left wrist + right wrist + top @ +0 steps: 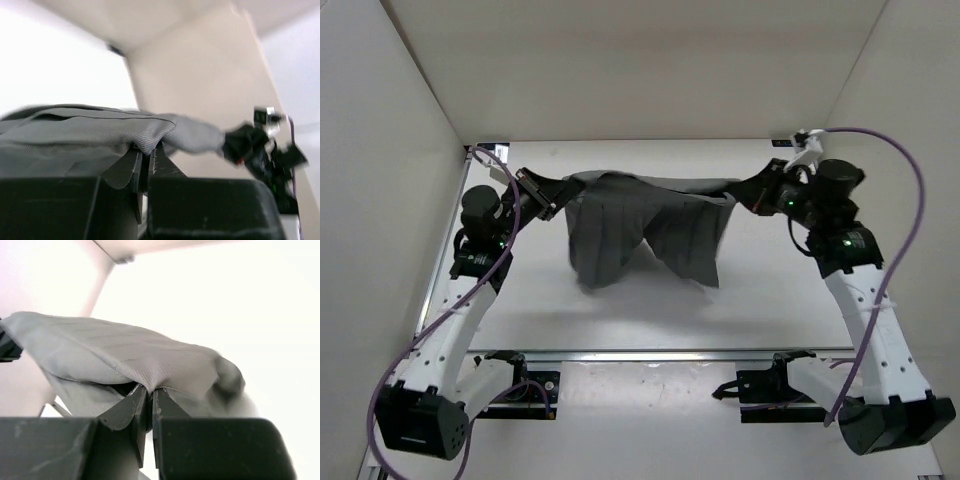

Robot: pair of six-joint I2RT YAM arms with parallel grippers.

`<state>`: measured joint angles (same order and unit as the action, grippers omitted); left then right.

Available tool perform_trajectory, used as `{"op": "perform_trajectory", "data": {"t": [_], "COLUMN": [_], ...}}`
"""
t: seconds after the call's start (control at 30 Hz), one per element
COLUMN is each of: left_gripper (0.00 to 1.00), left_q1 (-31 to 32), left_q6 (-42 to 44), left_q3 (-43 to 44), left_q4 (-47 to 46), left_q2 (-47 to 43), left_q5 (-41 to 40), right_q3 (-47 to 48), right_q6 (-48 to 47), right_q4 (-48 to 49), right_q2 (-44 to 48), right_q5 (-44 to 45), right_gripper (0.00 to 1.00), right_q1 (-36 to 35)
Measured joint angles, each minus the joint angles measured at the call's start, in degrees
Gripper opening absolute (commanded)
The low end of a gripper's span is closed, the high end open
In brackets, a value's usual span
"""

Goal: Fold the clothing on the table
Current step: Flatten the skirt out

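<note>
The left gripper's (145,151) two dark fingers are pressed together on a fold of the clothing (632,232), with ribbed grey cloth bunched right at their tips and spilling over them toward 9 o'clock in the left wrist view. The right gripper (150,391) does the same: its fingertips are nipped tight on a ridge of the same fabric, which swells up and away toward 10 o'clock in its own wrist view. From above, the two pinches sit at opposite upper corners of the garment, the left one at about 10 o'clock on the table (620,322) and the right one at about 2 o'clock. The top edge of the cloth is drawn out in a shallow sagging line between them. Below that line the pleated grey fabric hangs toward 6 o'clock in two lobes, with a notch between them. The lower left hem is blurred, so it may be brushing the white surface or hanging just clear of it; the view does not settle that. Both arms reach in from their bases at 6 o'clock, beyond a metal rail (650,353) along the near edge. A purple cable (918,200) loops around the right arm.
</note>
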<state>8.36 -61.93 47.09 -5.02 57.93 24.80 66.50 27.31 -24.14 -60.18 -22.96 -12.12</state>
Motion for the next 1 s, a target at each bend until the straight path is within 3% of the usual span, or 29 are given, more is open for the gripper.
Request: {"op": "perform_trajectory", "data": {"t": [0.13, 0.37, 0.5, 0.6, 0.8, 0.9, 1.0], "left_gripper": [0.0, 0.0, 0.0, 0.0, 0.0, 0.0, 0.0], "left_q1": [1.33, 0.22, -1.68, -3.39, -5.38, -6.49, -7.17], "left_q6": [2.12, 2.97, 3.76, 5.01, 7.63, 9.46, 11.69], "left_q3": [4.7, 6.91, 8.81, 13.42, 34.93, 42.71, 41.75], "left_q4": [2.14, 7.85, 6.08, 4.94, 7.02, 9.64, 9.18], "left_q2": [-4.48, -6.82, -0.61, 9.79, 33.2, 36.09, 31.45], "left_q5": [4.07, 5.4, 7.65, 10.82, 16.87, 18.27, 18.53], "right_q3": [4.33, 12.74, 13.64, 16.41, 34.34, 49.48, 50.14], "right_q6": [-1.07, -3.52, -4.02, -4.63, -7.52, -9.94, -10.86], "right_q4": [0.68, -3.32, -1.03, 0.63, -4.26, -7.98, -5.84], "right_q2": [4.13, 3.13, -2.8, -11.61, -33.73, -39.78, -36.72], "right_q5": [-8.7, -16.26, -20.55, -23.23, -23.93, -23.06, -24.35], "right_gripper": [0.0, 0.0, 0.0, 0.0, 0.0, 0.01, 0.0], "right_q1": [6.08, 6.05, 6.1, 5.7, 4.81, 4.31, 4.94]}}
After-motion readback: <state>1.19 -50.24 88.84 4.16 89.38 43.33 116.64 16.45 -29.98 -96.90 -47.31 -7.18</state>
